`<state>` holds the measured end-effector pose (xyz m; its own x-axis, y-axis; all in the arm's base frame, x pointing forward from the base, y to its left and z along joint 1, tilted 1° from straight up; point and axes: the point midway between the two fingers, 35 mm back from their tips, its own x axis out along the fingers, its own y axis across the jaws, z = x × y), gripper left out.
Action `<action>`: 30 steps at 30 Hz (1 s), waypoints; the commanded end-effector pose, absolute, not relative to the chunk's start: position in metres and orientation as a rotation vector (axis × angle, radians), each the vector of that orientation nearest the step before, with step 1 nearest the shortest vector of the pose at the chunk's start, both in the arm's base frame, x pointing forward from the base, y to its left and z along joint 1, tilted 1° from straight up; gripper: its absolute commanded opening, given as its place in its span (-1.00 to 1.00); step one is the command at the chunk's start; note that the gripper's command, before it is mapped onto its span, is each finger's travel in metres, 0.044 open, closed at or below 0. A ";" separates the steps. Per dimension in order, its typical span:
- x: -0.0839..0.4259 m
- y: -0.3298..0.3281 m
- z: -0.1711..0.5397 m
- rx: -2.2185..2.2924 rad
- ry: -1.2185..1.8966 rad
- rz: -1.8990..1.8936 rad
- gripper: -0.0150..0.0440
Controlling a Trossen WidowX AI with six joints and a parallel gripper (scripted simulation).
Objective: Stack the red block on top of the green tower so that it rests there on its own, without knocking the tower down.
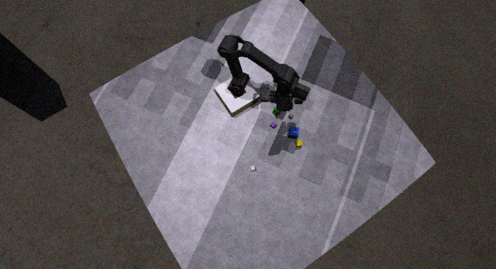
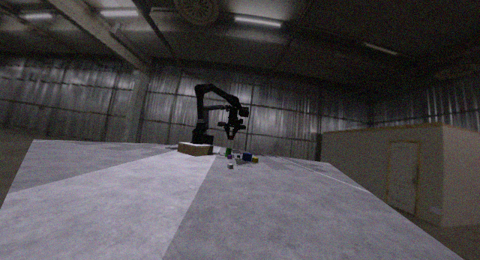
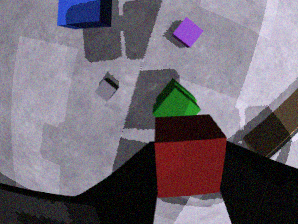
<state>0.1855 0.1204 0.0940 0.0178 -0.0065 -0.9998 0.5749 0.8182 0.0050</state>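
My gripper (image 2: pixel 231 138) (image 3: pixel 184 147) is shut on the red block (image 3: pixel 189 167). The wrist view shows the red block between the dark fingers, level and clear of the table. The green tower (image 1: pixel 276 112) (image 2: pixel 228 151) (image 3: pixel 176 101) stands upright on the table. In the exterior view the fingertips hang a little above it, with a gap between. In the wrist view the tower shows just beyond the red block's upper edge, which hides its near part. In the top view the gripper body hides the red block.
A purple block (image 1: pixel 273 125) (image 2: pixel 229 156) (image 3: pixel 188 32) and a small grey block (image 1: pixel 291 116) (image 3: pixel 107 87) lie near the tower. A larger blue block (image 1: pixel 294 132) (image 2: pixel 247 156) (image 3: pixel 82 12), a yellow block (image 1: pixel 299 143) (image 2: pixel 255 159) and a white block (image 1: pixel 253 168) (image 2: pixel 230 166) lie farther out.
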 end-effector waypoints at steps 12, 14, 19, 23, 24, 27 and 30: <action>0.185 0.119 0.050 0.482 1.505 -0.490 -0.49; 0.185 0.119 0.043 0.481 1.505 -0.490 -0.49; 0.184 0.118 0.038 0.481 1.505 -0.490 -0.49; 0.184 0.118 0.038 0.481 1.505 -0.490 -0.49; 0.184 0.118 0.038 0.481 1.505 -0.490 -0.49; 0.184 0.118 0.038 0.481 1.505 -0.490 -0.49; 0.184 0.118 0.038 0.481 1.505 -0.490 -0.49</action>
